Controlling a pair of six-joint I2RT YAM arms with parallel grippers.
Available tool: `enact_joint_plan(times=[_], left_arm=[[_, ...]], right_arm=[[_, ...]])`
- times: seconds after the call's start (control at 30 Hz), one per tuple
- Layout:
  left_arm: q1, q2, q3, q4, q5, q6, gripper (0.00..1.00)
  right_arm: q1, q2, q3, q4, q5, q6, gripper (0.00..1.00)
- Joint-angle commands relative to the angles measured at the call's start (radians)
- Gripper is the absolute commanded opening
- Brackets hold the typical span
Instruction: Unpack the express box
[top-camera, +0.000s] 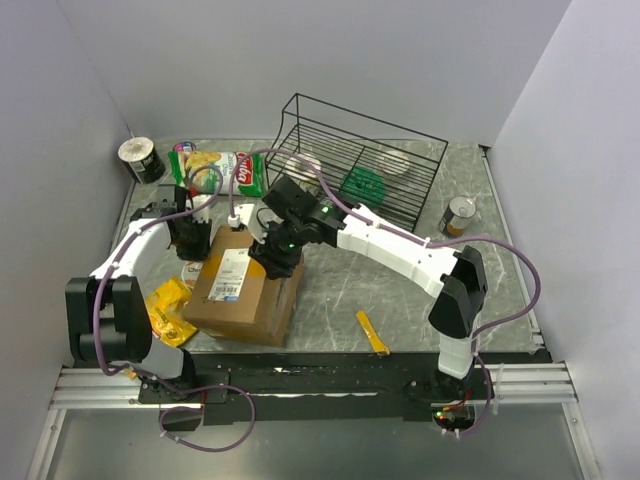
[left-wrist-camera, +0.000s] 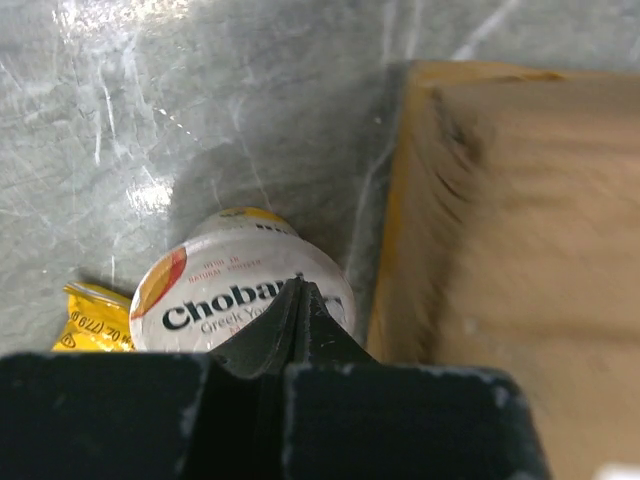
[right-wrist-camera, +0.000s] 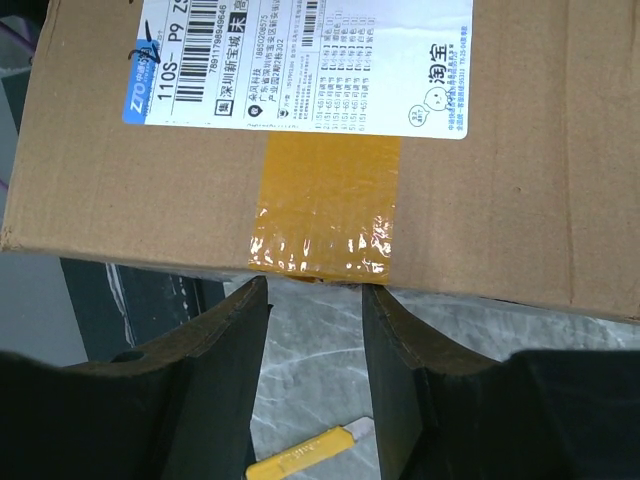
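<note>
One express box (top-camera: 238, 295) of brown corrugated cardboard, rectangular, with one white label (right-wrist-camera: 300, 60) and one glossy yellowish tape strip (right-wrist-camera: 325, 210), lies on the table (top-camera: 420, 300) between two grippers, its taped edge at the right gripper (right-wrist-camera: 315, 290) whose jaws are apart and empty, the left gripper (left-wrist-camera: 300, 295) pinched together just beside it.

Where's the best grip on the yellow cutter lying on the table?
Mid-handle, straight from above, pinching across its narrow width. The yellow cutter lies flat on the table, long and slim, with nothing touching it, so its two long edges are free.
</note>
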Motion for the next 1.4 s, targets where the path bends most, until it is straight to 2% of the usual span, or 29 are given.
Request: enact_joint_plan(times=[0.0,0.1,0.27,0.37,0.5,0.6,0.77,0.8,0.9,0.93,1.03,1.13,1.27,1.37], left_arm=[[-0.033,0.004,-0.017,0.086,0.081,-0.118,0.01],[-0.034,0.014,-0.023,0.176,0.037,-0.129,0.01],[-0.04,0.086,-0.029,0.319,-0.123,-0.155,0.01],[-0.043,0.161,-0.009,0.375,-0.12,-0.158,0.01],[-0.043,0.277,0.04,0.382,-0.092,-0.146,0.01],[-0.028,0.356,0.118,0.335,-0.106,-0.123,0.01],[0.09,0.36,0.227,0.304,-0.16,-0.115,0.01],[0.11,0.354,0.247,0.284,-0.16,-0.115,0.04],[0.179,0.313,0.33,0.246,-0.105,-0.124,0.29],[0.212,0.281,0.364,0.24,-0.051,-0.139,0.41],[0.262,0.204,0.416,0.202,0.041,-0.158,0.57],[0.276,0.112,0.421,0.159,0.13,-0.127,0.65],[0.277,0.002,0.356,0.087,0.118,-0.1,0.67],[0.28,-0.063,0.292,0.004,0.09,-0.075,0.67]], right_arm=[[0.056,0.051,0.083,0.18,-0.022,0.008,0.51],[0.066,0.067,0.093,0.189,0.001,0.01,0.52],[0.077,0.105,0.139,0.21,0.04,0.022,0.52],[0.077,0.131,0.171,0.235,0.076,0.024,0.53],[0.074,0.18,0.195,0.27,0.191,0.008,0.54],[0.063,0.226,0.241,0.288,0.214,0.015,0.55],[0.063,0.307,0.338,0.342,0.306,-0.005,0.59],[0.062,0.335,0.355,0.351,0.33,-0.013,0.6],[0.057,0.352,0.415,0.397,0.416,-0.041,0.64],[0.054,0.346,0.419,0.403,0.435,-0.048,0.65],[0.043,0.274,0.4,0.417,0.479,-0.056,0.7],[0.037,0.158,0.317,0.417,0.504,-0.059,0.73],[0.036,0.0,0.173,0.394,0.507,-0.068,0.77],[0.025,-0.069,0.047,0.362,0.501,-0.05,0.77]])
